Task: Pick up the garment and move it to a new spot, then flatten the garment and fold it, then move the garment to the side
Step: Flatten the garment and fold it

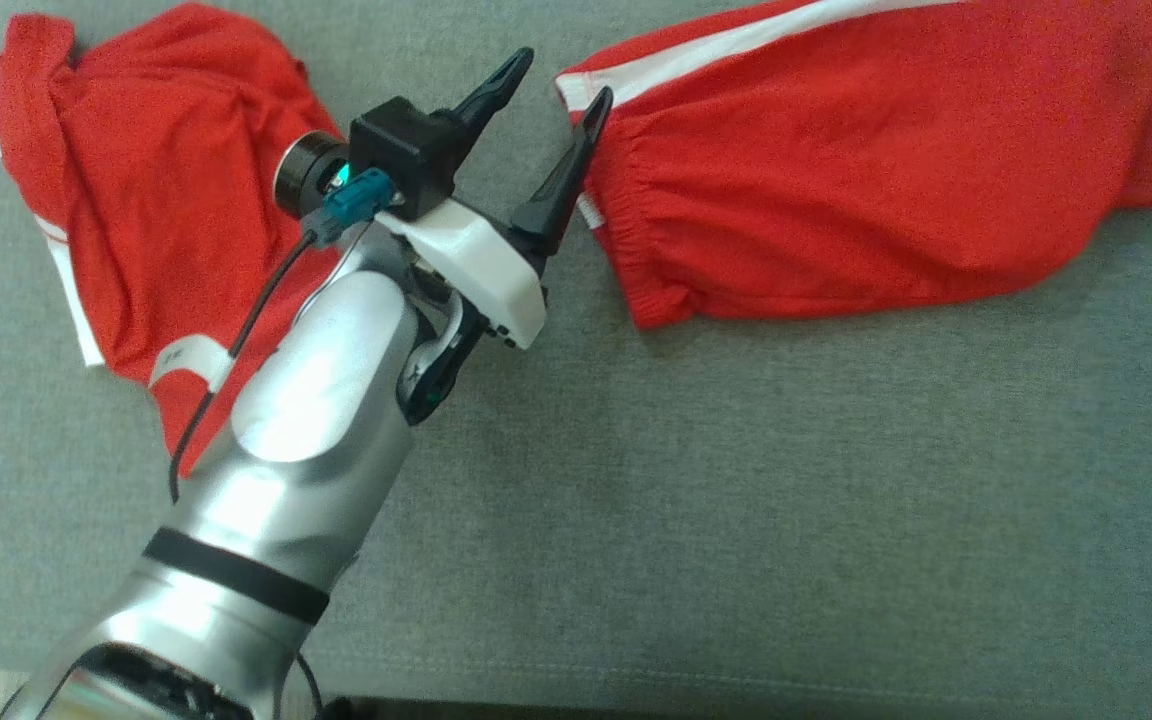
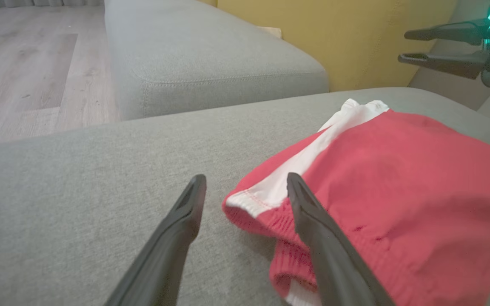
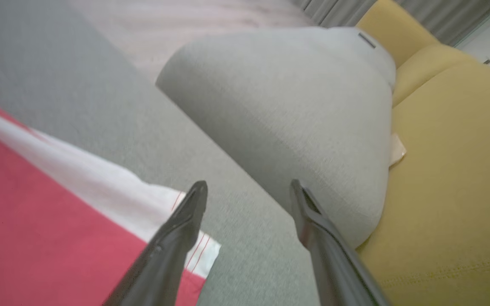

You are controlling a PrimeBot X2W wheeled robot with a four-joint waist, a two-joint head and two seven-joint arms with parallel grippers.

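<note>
the garment (image 1: 886, 170) is matt red cloth, the sofa (image 1: 736, 500) rough grey weave, the forearm (image 1: 326, 400) glossy metal.

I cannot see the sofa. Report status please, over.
Left gripper open at waistband corner of red shorts. Right gripper open by their white stripe. Shorts lie unheld on grey sofa. Another red garment under left arm, apart from shorts.

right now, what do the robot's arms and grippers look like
The left gripper has two long dark fingers on a white wrist shell, with a black camera block, a teal connector and a black cable. Its forearm is silver with a black band. The right gripper has matching dark fingers.
</note>
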